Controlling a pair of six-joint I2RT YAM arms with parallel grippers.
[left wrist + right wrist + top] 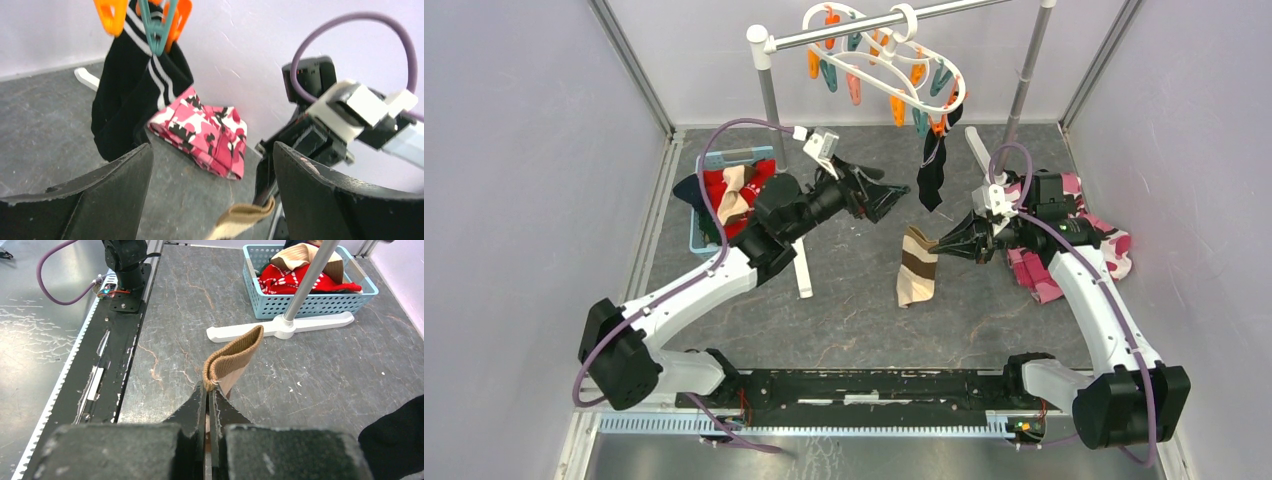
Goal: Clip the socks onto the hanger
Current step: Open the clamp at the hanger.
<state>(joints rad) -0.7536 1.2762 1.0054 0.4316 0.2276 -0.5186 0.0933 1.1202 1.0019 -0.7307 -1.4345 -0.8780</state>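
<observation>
The tan sock [917,268], with its brown band, is a light, limp knit that folds under its own weight, so it is best taken at the ribbed cuff, where the fabric is doubled and thick enough for a pin to bite. The right gripper [944,243] pinches that cuff with its jaws pressed together, at the middle of the table [844,300], and the rest droops towards the near side. From above, the toe seems to rest on the table, though that is hard to judge. The left gripper [889,193] stands wide with nothing in it, just left of the black sock [932,175]. That sock hangs from an orange clothespin [157,30] on the hanger [894,60] at the far side. The gripper's fingers hide the tan sock's lower part in the right wrist view, and the black sock is cut off at that picture's corner. The left arm covers much of the basket [305,305] at the far left, so beyond a red sock [300,282] and a beige one its contents cannot be counted, nor can free pins be picked out
</observation>
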